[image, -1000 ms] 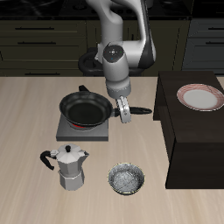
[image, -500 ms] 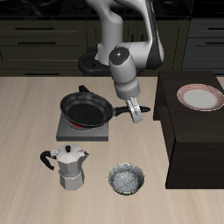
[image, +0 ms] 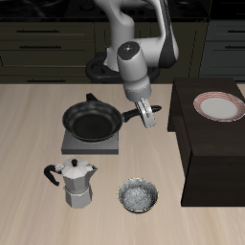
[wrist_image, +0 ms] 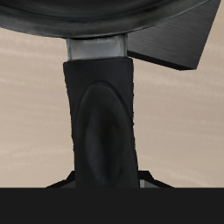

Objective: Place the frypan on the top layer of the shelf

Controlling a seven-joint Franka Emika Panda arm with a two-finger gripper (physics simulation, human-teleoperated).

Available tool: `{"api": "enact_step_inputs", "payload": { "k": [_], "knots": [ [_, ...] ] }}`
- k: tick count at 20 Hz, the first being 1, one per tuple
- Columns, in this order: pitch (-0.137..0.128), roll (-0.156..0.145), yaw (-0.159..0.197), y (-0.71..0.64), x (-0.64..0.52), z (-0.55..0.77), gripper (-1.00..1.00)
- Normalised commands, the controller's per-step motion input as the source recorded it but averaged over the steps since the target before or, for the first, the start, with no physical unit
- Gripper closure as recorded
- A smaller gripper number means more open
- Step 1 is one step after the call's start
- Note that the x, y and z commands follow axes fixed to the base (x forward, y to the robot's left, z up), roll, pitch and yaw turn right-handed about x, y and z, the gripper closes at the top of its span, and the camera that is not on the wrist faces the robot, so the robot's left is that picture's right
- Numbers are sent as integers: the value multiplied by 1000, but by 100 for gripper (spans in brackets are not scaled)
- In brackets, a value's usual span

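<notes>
Frypan [image: 93, 120] gripped by its handle, over the hotplate [image: 92, 142].

Arm reaching down from the table's back, forearm sloping toward the shelf [image: 212, 153], wrist bent so the gripper [image: 149, 116] points down at the pan's handle. Gripper closed around the long black handle [wrist_image: 101, 122], which fills the wrist view and runs straight up to the pan's rim; fingers themselves barely visible there. Pan level, over the hotplate's back part, with its handle stretching toward the shelf; whether touching the hotplate or just clear of it, cannot tell. Shelf beside the hotplate, well apart from the pan, carrying a pink-rimmed plate [image: 219, 105] on its flat top. Moka pot [image: 77, 182] and speckled grey bowl [image: 139, 196] nearer the table's front edge than the hotplate.
</notes>
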Motion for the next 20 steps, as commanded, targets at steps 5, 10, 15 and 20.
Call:
{"api": "enact_step_inputs", "payload": {
  "k": [5, 10, 15, 20],
  "knots": [
    [-39, -8, 45, -52, 0, 220, 100],
    [-57, -12, 117, 1, -45, 337, 100],
    [-8, 4, 84, 35, 9, 170, 100],
    [23, 14, 195, 88, 70, 131, 100]
  ]
}}
